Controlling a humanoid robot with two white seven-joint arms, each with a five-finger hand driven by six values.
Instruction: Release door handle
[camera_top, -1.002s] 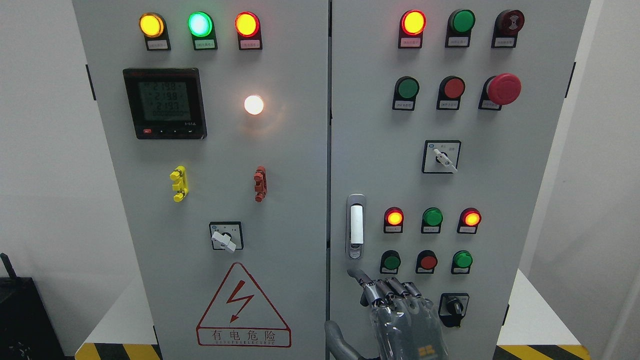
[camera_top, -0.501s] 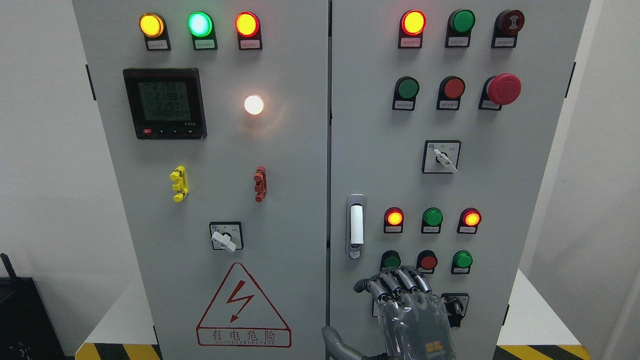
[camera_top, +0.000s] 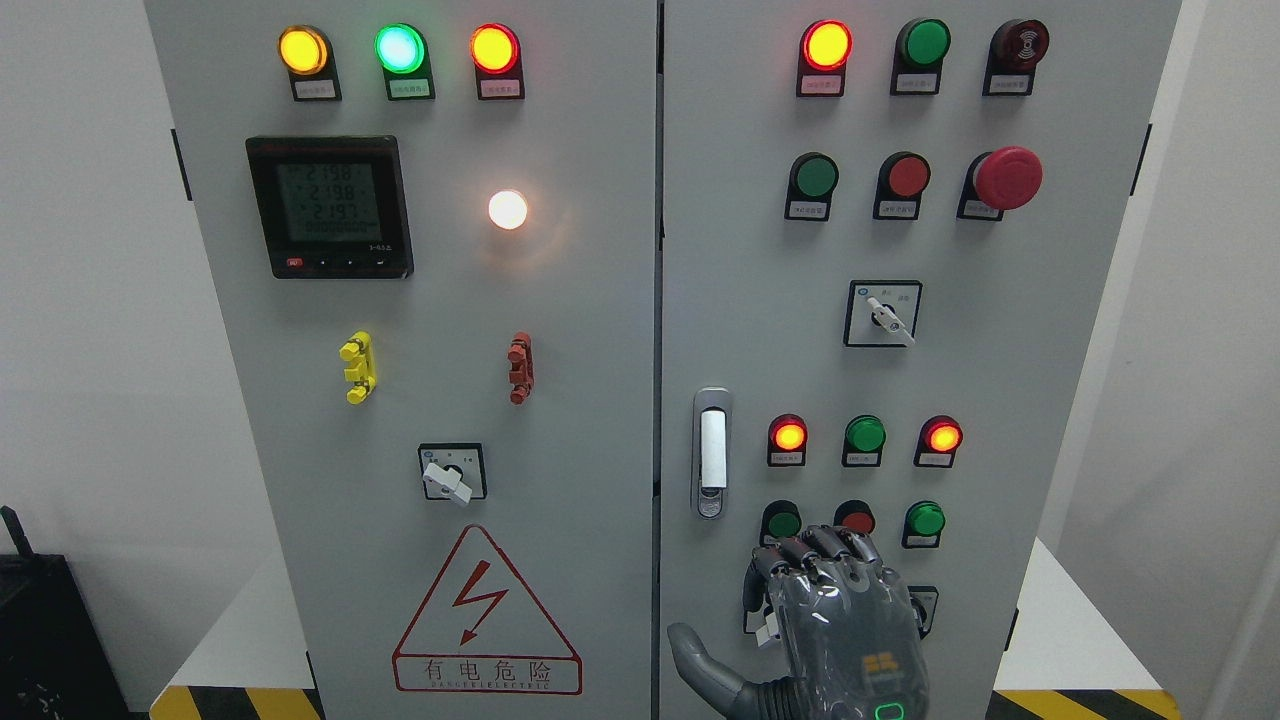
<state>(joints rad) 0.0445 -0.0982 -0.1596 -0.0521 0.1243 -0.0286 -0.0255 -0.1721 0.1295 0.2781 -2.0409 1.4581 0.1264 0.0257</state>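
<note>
Door handle (camera_top: 711, 452) sits up-left of right hand (camera_top: 835, 620), apart. Fingers (camera_top: 800, 556) curled, holding nothing. Hand hides rotary switch (camera_top: 922, 605) partly; wrist cut off at btm edge.

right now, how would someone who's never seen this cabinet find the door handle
Look at the right door of the grey cabinet, along its left edge beside the centre seam. About halfway down sits the door handle, left of a lit red lamp. It is the only tall, narrow silver piece there; its neighbours are all round.
</note>
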